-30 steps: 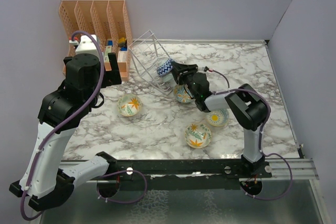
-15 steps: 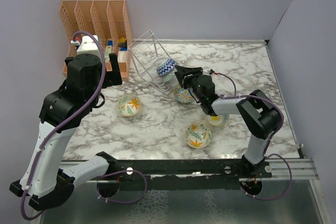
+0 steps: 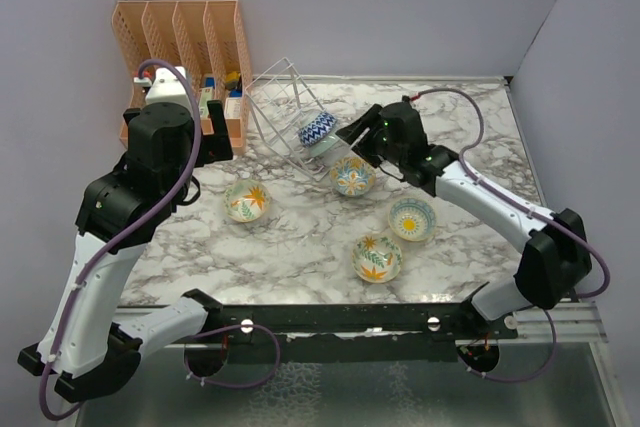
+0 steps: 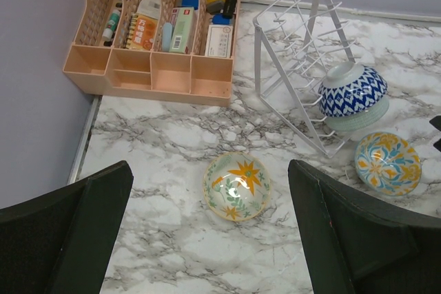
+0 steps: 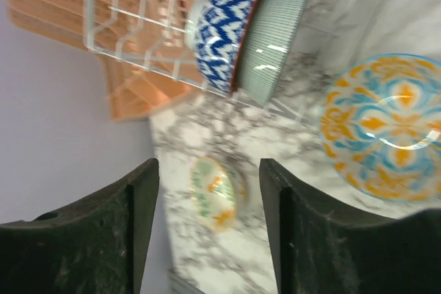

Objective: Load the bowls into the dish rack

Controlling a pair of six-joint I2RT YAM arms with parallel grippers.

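The white wire dish rack (image 3: 282, 97) stands at the back left of centre. A blue-patterned bowl (image 3: 316, 127) and a teal bowl (image 3: 331, 146) lean on edge in its near end, also seen as the blue bowl (image 5: 224, 29) and teal bowl (image 5: 275, 32). My right gripper (image 3: 353, 138) hovers just right of them, open and empty (image 5: 208, 166). An orange-and-blue bowl (image 3: 352, 177), a yellow-sun bowl (image 3: 412, 218) and two leaf-print bowls (image 3: 377, 257) (image 3: 246, 200) lie on the table. My left gripper (image 4: 209, 170) is open high above the left leaf bowl (image 4: 236, 186).
An orange plastic organizer (image 3: 180, 37) with small items stands at the back left against the wall, right beside the rack. Purple walls close in the left, back and right sides. A black rail (image 3: 350, 319) runs along the near table edge.
My right gripper has opened wider and backed off a little to the right of the bowls in the rack, with its arm swung up and out. The left arm has not moved.
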